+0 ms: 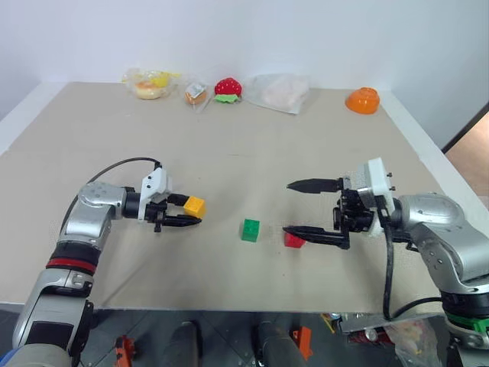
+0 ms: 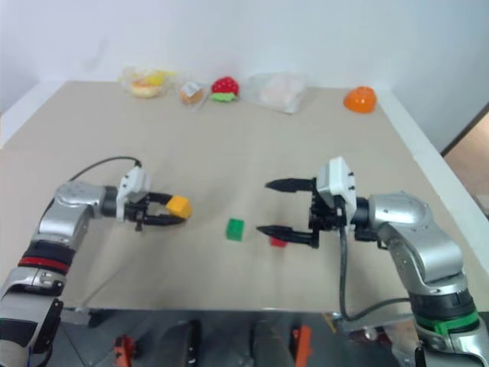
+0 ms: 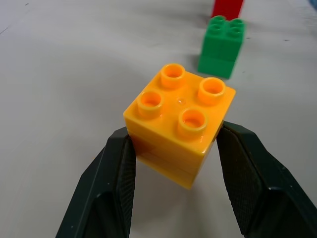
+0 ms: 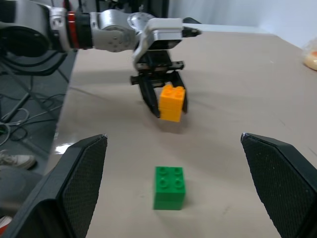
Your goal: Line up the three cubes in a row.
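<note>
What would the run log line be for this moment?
left gripper: shut on yellow cube | right gripper: open | green cube, red cube: on table

On the bench [image 1: 229, 267], one cube [image 1: 250, 230] sat centrally; a second cube [image 1: 293, 241] lay at its 3 o'clock, the third cube [image 1: 194, 206] at its 10 o'clock.

Yellow-orange cube [image 2: 179, 206] in left end effector [image 2: 174, 209]; green cube [image 2: 235, 229] beside red cube [image 2: 278, 241].

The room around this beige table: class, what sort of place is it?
Probably a robot test lab: a plain beige table against a bare white wall, with small plastic toy blocks and bagged toy food set out as props.
</note>
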`<state>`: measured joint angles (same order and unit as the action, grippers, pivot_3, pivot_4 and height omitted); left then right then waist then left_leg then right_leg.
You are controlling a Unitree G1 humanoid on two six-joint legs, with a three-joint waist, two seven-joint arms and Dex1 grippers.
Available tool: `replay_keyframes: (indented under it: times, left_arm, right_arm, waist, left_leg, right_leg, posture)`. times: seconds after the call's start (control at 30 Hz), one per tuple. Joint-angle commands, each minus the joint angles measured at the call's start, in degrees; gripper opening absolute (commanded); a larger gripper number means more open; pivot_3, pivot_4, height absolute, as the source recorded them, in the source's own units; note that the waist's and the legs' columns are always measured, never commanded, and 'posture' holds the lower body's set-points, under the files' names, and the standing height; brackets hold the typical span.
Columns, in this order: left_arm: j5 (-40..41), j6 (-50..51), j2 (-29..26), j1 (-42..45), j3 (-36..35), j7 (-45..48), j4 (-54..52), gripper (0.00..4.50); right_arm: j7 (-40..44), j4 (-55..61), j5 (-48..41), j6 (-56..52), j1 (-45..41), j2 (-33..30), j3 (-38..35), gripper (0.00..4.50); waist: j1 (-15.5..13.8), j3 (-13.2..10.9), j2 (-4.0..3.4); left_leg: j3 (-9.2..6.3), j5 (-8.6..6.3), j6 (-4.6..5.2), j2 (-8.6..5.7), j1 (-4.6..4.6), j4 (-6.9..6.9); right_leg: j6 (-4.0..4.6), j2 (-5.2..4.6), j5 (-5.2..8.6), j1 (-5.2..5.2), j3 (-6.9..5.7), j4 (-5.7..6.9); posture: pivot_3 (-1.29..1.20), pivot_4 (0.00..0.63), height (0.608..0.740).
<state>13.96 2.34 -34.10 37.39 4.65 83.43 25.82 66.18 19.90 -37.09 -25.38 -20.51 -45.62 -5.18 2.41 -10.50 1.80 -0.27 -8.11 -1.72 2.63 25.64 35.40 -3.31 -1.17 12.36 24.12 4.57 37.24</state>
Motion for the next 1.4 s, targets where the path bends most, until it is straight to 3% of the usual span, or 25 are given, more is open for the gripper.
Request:
replay_keyframes:
  times: [0.03, 0.23, 0.6, 0.83, 1.07, 1.4]
  left_arm:
    - [0.9, -0.1, 1.2, -0.2, 0.5, -0.5, -2.8, 1.88]
    - [0.5, 0.8, 2.4, -1.2, 2.1, -0.3, -4.6, 1.88]
    - [-4.3, -3.1, 3.4, 0.8, 2.5, -7.7, 4.5, 1.88]
    - [0.4, 10.1, 5.2, -2.4, 0.9, -13.0, -8.4, 1.88]
    - [6.3, 22.3, 1.1, -10.0, -0.5, -14.2, -24.9, 1.88]
    - [4.3, 18.6, -0.6, -11.8, -0.1, -16.3, -19.9, 1.88]
  right_arm:
    - [0.0, 3.1, -3.6, -1.5, 0.7, -1.7, -4.3, 4.5]
    - [-1.9, 4.6, -5.5, -3.1, 2.2, -1.2, -5.1, 4.5]
    - [-3.6, 4.3, -3.6, -1.8, 3.5, 0.2, -3.8, 4.5]
    - [-3.9, 4.1, -2.6, -1.1, 3.9, 0.6, -2.7, 4.5]
    - [-3.8, 3.3, -1.8, -0.4, 3.5, 1.3, -1.5, 4.5]
    - [-3.1, 2.0, -0.9, 0.3, 1.9, 2.3, -0.1, 4.5]
  waist:
    - [0.0, 0.0, 0.0]
    - [0.0, 0.0, 0.0]
    - [0.1, 0.0, 0.0]
    - [0.1, 0.0, 0.0]
    - [0.3, 0.0, 0.0]
    - [0.2, 0.0, 0.0]
  left_leg:
    - [0.02, 0.0, 0.0, -0.01, 0.0, 0.03]
    - [0.01, 0.0, 0.0, 0.0, 0.0, 0.02]
    - [0.0, 0.0, 0.0, 0.03, 0.0, 0.01]
    - [0.0, 0.0, 0.0, 0.02, 0.0, 0.0]
    - [-0.05, 0.0, 0.0, 0.08, -0.02, -0.06]
    - [0.0, 0.0, -0.01, 0.05, -0.09, 0.0]
  right_leg:
    - [0.0, -0.02, 0.0, -0.01, 0.01, 0.0]
    - [-0.01, 0.0, -0.01, 0.01, 0.0, 0.0]
    - [0.0, 0.05, -0.01, 0.0, 0.01, 0.0]
    - [-0.01, 0.04, -0.01, 0.01, 0.01, 0.0]
    - [0.01, 0.14, 0.02, 0.05, 0.01, 0.04]
    - [0.06, 0.04, -0.03, 0.01, 0.02, 0.02]
  posture:
    - [0.0, 0.15, 0.74]
    - [0.0, 0.15, 0.74]
    - [0.0, 0.15, 0.74]
    - [0.0, 0.15, 0.74]
    - [0.0, 0.15, 0.74]
    - [0.0, 0.15, 0.74]
